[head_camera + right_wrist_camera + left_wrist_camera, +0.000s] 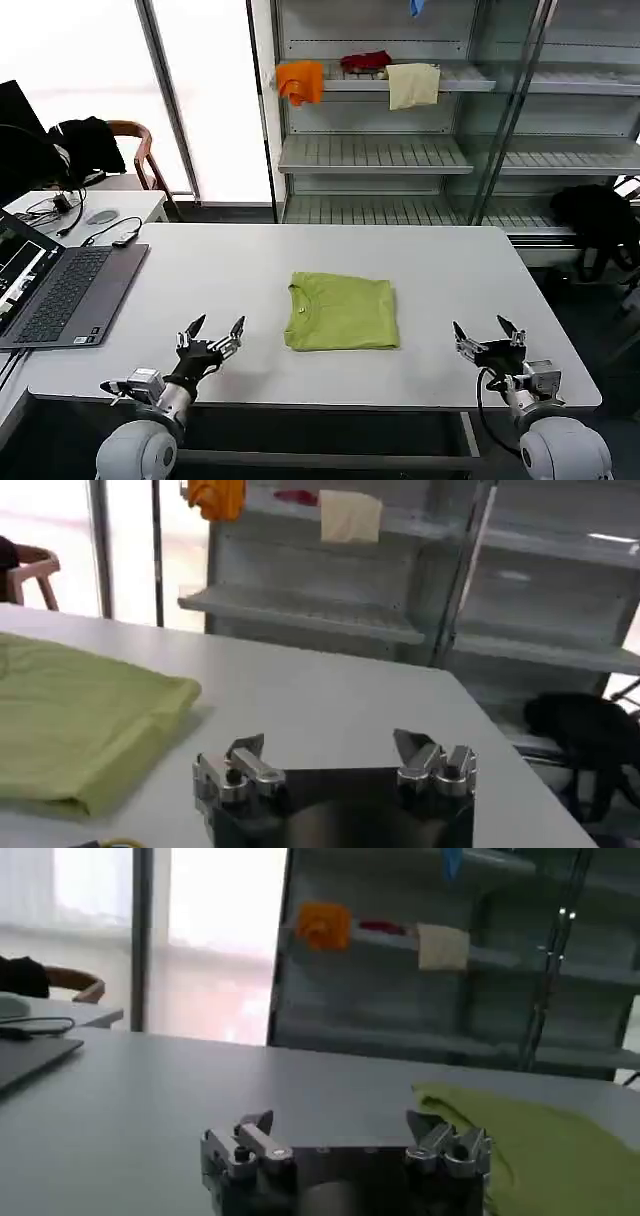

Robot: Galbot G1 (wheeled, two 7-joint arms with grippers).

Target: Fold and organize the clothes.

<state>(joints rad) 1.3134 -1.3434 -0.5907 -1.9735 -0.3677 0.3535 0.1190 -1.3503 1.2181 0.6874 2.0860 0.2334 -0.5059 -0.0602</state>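
Note:
The clothes are one lime-green T-shirt (341, 312), folded into a flat rectangle in the middle of the white table (440, 270), its crew neck toward the left. Its edge also lies in the left wrist view (540, 1148) and the right wrist view (80, 720). My left gripper (216, 329) hovers open near the table's front edge, left of the shirt, with nothing between its fingers. At the front right my right gripper (489, 331) stands open too, apart from the shirt. Each wrist view has its own jaws spread wide: left gripper (343, 1123), right gripper (331, 745).
An open laptop (60, 290) lies at the table's left edge. Cables and small items sit on a side table (90, 210) behind it. Beyond the table stands a metal shelf rack (400, 150) with orange (300, 80), red and cream cloths. A black garment (600, 215) hangs at right.

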